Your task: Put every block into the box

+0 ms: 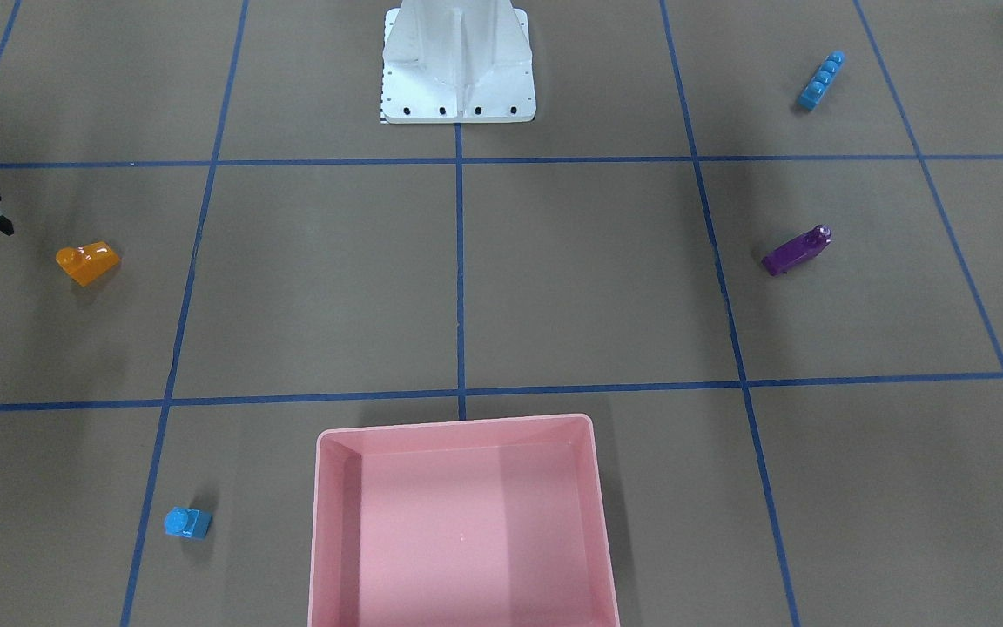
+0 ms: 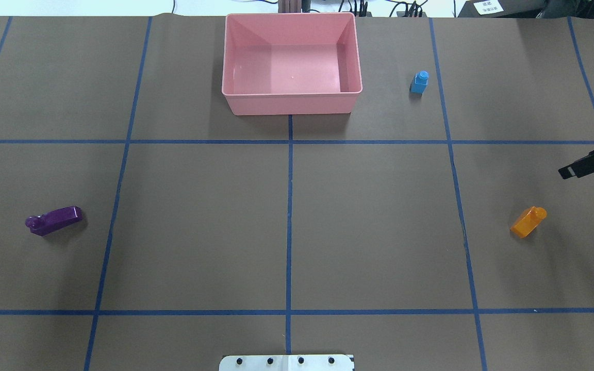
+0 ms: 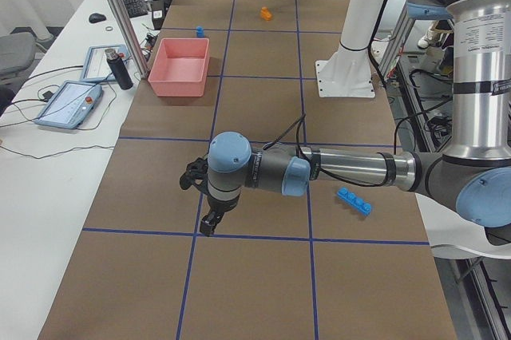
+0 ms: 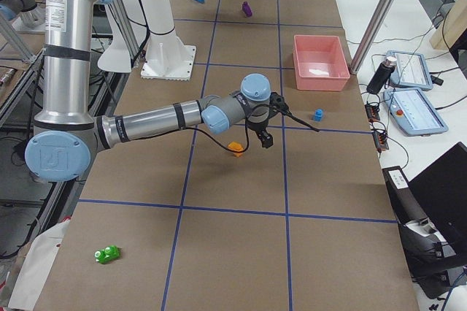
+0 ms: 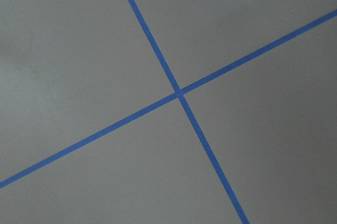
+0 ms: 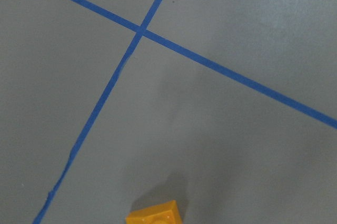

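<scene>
The orange block (image 2: 528, 221) lies on the table (image 2: 379, 232), well apart from the empty pink box (image 2: 292, 103): first pick in hand. My right gripper (image 2: 586, 166) hangs near it; I cannot tell if it is spread or clenched. Next I centre over it and descend.

Orange block (image 6: 154, 214) cut by wrist view's edge, box (image 1: 338, 531) cropped in front view
</scene>
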Controlling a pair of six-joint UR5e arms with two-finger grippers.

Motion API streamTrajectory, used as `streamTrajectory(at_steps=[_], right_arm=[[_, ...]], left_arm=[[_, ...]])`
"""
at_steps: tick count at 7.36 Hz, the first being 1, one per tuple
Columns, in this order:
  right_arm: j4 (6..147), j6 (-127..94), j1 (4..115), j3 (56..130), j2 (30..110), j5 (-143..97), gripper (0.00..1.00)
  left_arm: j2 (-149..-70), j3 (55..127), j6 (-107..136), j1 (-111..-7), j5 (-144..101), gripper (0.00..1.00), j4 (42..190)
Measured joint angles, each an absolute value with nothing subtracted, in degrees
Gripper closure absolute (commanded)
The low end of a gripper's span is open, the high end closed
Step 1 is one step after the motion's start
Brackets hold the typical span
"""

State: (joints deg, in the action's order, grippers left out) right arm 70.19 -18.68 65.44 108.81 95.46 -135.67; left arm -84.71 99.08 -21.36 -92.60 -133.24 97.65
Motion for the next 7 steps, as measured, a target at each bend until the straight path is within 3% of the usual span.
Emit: streamTrajectory(at_steps=[7], right_arm=[[60.21,-82.47,40.88,112.39,105.49,-103.96,0.04]], left_arm=[[-85.51,98.79,-21.36,-91.76,-133.24,0.00,97.72]])
